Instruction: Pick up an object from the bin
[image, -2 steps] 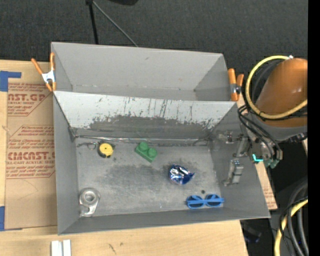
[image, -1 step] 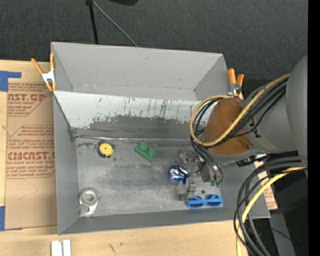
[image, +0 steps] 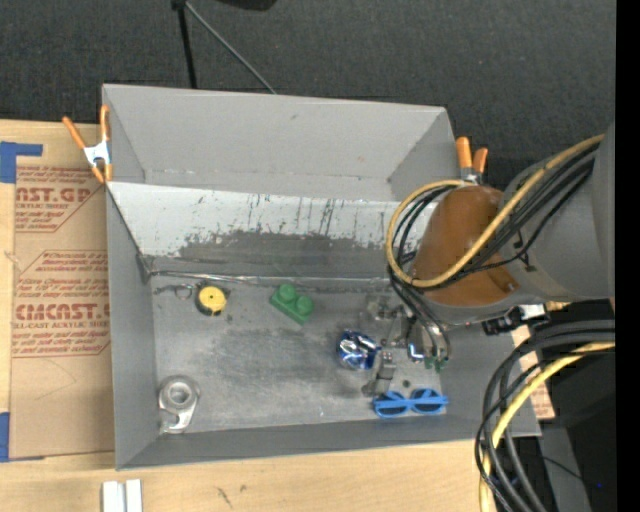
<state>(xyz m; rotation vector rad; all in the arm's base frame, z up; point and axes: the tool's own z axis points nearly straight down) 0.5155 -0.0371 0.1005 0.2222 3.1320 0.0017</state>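
Camera view from above and a little to one side: a grey metal bin with sloping walls and a scuffed, scratched floor. The robot arm comes in from the right, with an orange cover at its wrist and loops of yellow and black cable round it. Its gripper is down low over the right part of the bin floor. From where I stand I cannot tell whether the claw is wide or narrow, and I see nothing plainly held in it.

Just to the left of the gripper, touching it or very nearly, lies a small crumpled blue and silver shiny thing. Just below the gripper, near the front wall, lies a pair of blue toy sunglasses, flat on the floor.

The other things are spread apart, not heaped. A green building block lies near the middle of the floor, towards the back. A small yellow round piece sits further left, close to the back wall. A clear, silvery ring-shaped piece rests in the front left corner, well apart from the gripper
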